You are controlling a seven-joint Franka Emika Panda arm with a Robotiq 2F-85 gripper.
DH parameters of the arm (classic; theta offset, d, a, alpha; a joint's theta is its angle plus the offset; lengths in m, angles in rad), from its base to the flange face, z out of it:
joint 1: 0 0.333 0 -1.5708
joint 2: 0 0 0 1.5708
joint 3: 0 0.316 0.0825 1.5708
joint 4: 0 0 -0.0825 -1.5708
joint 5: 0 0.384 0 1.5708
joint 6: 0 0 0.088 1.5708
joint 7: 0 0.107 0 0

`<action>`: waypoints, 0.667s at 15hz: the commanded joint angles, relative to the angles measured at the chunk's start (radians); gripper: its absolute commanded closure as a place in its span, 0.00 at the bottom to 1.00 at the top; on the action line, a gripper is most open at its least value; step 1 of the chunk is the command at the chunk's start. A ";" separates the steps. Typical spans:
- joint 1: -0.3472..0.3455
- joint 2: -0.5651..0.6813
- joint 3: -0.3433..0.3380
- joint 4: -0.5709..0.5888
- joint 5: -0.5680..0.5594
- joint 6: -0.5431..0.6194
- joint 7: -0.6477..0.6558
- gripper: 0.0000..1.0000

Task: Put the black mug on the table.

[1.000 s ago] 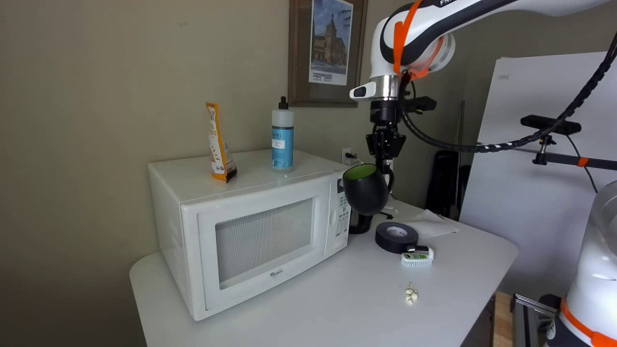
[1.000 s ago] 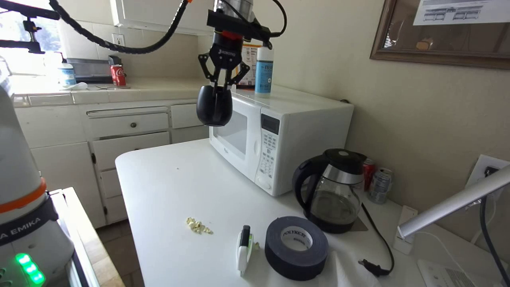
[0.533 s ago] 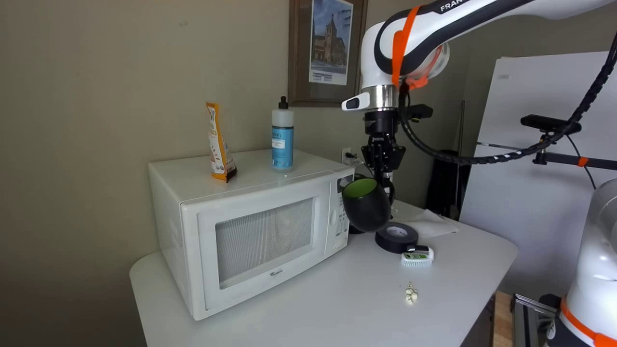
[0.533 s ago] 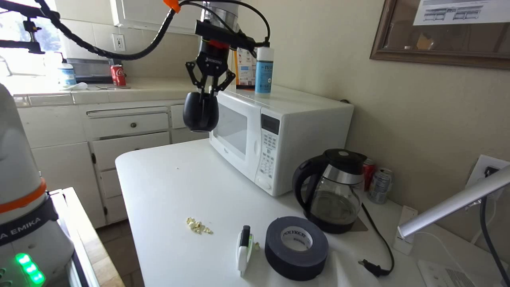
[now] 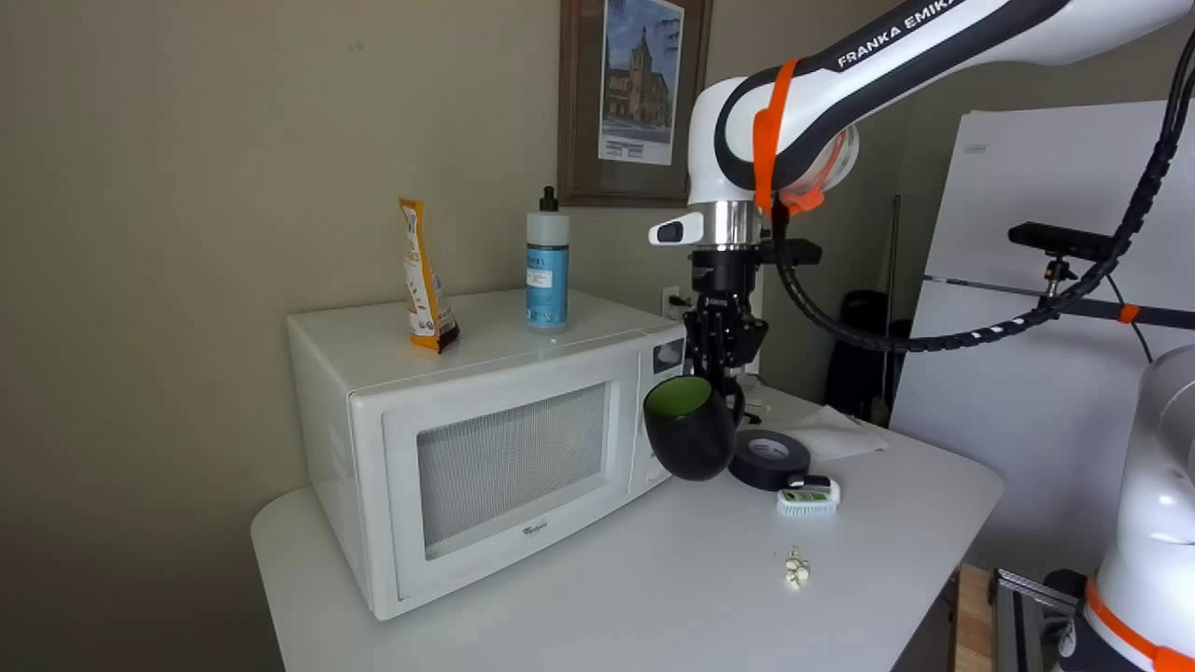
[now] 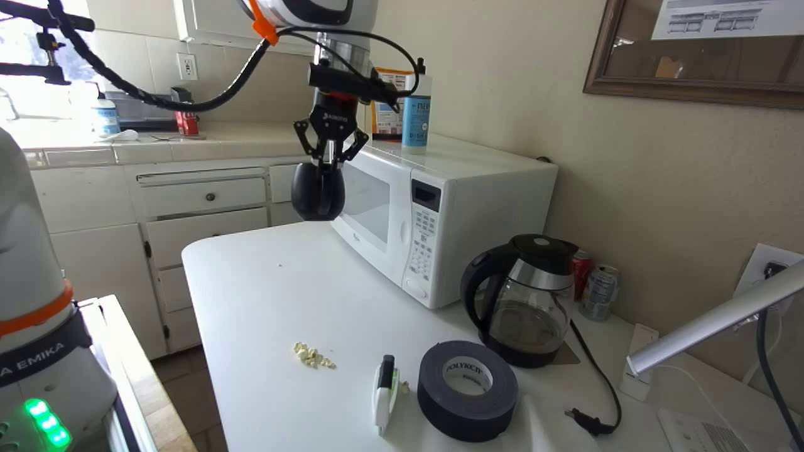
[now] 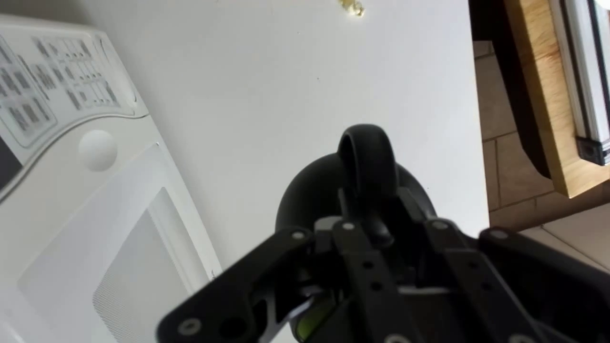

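The black mug (image 5: 691, 439), green inside, hangs in the air in front of the microwave's control-panel end. It is tilted, with its opening turned up towards the camera in this exterior view. My gripper (image 5: 726, 385) is shut on its handle, pointing down. In an exterior view the fingers (image 6: 325, 168) cover part of the mug (image 6: 304, 193). In the wrist view the fingertips (image 7: 375, 200) are on both sides of the handle, with the mug body (image 7: 307, 195) beyond. The pale table (image 5: 653, 597) lies below, apart from the mug; it also shows in an exterior view (image 6: 270, 307).
The white microwave (image 5: 504, 467) stands beside the mug, with a blue bottle (image 5: 547, 280) and an orange bag (image 5: 426, 289) on top. A black jug (image 6: 534, 301), tape roll (image 6: 468, 392), brush (image 6: 385, 395) and popcorn pieces (image 6: 312, 356) are on the table.
My gripper and the held mug have come down towards the table. In an exterior view they also moved left first, then mostly down. The table objects have not moved.
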 commanded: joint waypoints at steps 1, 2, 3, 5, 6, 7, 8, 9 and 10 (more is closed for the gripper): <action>0.064 0.018 0.017 -0.119 0.050 0.225 -0.074 0.94; 0.081 0.037 0.019 -0.142 0.067 0.291 -0.102 0.94; 0.102 0.051 0.021 -0.170 0.096 0.358 -0.140 0.94; 0.150 0.088 0.022 -0.209 0.189 0.477 -0.249 0.94; 0.173 0.110 0.019 -0.216 0.254 0.524 -0.316 0.94; 0.198 0.130 0.016 -0.214 0.336 0.539 -0.393 0.94; 0.216 0.154 0.016 -0.204 0.410 0.539 -0.472 0.94; 0.228 0.178 0.025 -0.186 0.472 0.513 -0.542 0.94; 0.231 0.201 0.039 -0.168 0.513 0.475 -0.598 0.94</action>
